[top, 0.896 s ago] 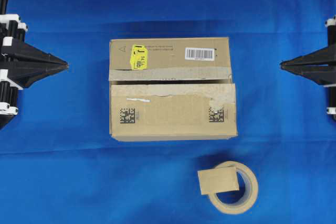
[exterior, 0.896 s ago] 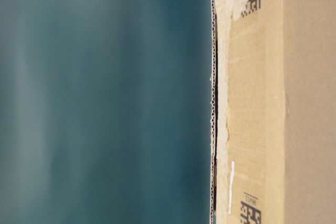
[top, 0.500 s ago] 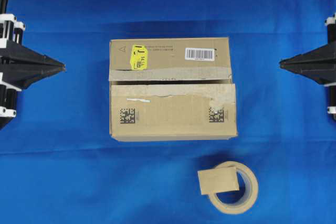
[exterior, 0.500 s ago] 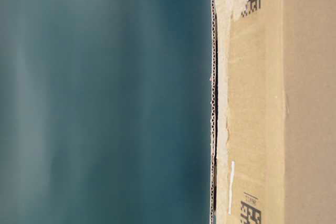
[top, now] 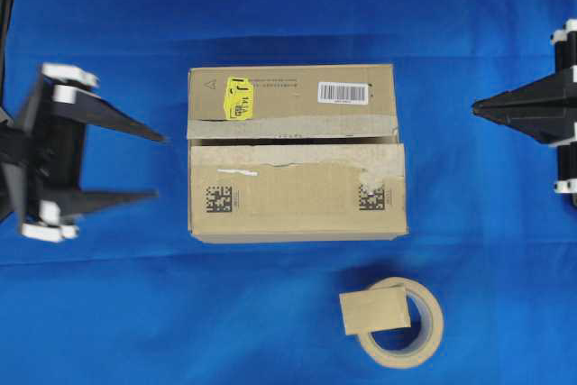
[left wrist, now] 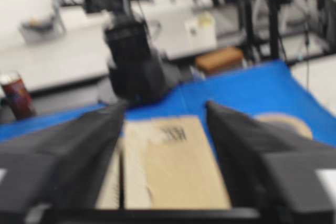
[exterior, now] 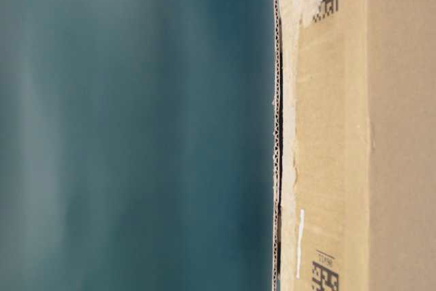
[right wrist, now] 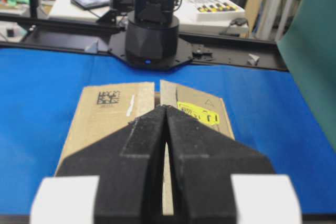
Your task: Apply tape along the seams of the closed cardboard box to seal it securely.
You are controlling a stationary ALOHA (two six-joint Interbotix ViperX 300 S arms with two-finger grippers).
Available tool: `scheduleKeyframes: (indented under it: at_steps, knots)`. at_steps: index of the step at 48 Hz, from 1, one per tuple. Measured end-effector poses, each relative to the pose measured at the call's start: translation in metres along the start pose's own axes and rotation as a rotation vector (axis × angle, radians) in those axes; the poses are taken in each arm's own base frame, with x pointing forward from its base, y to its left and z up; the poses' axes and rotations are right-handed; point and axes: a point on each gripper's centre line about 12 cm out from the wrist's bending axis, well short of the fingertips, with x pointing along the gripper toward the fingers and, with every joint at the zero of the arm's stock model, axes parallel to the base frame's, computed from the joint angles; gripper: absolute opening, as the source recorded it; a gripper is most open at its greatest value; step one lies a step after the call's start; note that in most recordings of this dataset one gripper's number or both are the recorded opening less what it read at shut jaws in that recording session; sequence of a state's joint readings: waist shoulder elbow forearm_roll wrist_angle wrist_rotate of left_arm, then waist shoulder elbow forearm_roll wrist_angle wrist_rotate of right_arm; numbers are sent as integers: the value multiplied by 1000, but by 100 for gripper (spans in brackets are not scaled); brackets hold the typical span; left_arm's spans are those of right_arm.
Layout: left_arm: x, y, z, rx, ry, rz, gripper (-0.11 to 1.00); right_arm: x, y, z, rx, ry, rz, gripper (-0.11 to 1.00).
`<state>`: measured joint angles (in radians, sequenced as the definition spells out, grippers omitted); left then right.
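Lying flat on the tape roll (top: 402, 334), the tape (top: 375, 310) sits near the bottom of the overhead view, right of centre and clear of the box (top: 294, 151), with blue cloth (top: 135, 313) between them. It is a short strip, its longer side running left to right, roughly parallel to the seam (top: 293, 141). The seam itself runs left to right across the box top, a dark slit between the two flaps, edged with pale torn remnants.

The left gripper (top: 160, 167) stands just left of the box, jaws spread wide and holding nothing; its two fingers point at the box's left end, one on each side of the seam line. The right gripper (top: 475, 107) hangs well to the right of the box, jaws pressed together and empty, pointing at the far flap.

Judged from this layout, the tape lies nearer the right arm, to its near side, and that arm has open cloth all the way to it. The left arm would have to pass round the box's near left corner. The strip overhangs the roll on its left, which should offer an edge to pinch. The box's near wall leaves fair room beside the roll.
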<state>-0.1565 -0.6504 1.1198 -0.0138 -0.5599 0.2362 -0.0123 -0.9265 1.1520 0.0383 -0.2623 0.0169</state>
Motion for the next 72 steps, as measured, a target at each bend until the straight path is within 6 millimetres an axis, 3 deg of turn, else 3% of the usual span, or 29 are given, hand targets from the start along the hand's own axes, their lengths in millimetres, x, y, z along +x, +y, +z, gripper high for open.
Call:
scheduleKeyframes:
  at_steps: [1,7,19,36,53,72]
  knots:
    - [4,-3,-3,4,13,-12,78,0,0,0,1,0,0,3]
    - [27,-17,-13,70,64,-68,72,1,-1,-1,10,6,-4,3]
    - [81,-63,-19,502,57,-213,73,4,-1,-4,17,12,-7,3]
    - [153,-103,-75,775,141,-336,72,5,-1,-2,17,3,-7,3]
    - [185,-121,-124,885,259,-450,72,5,-1,-1,16,0,-7,3]
    - [207,-116,-162,926,317,-461,71,5,-1,-2,7,1,-6,3]
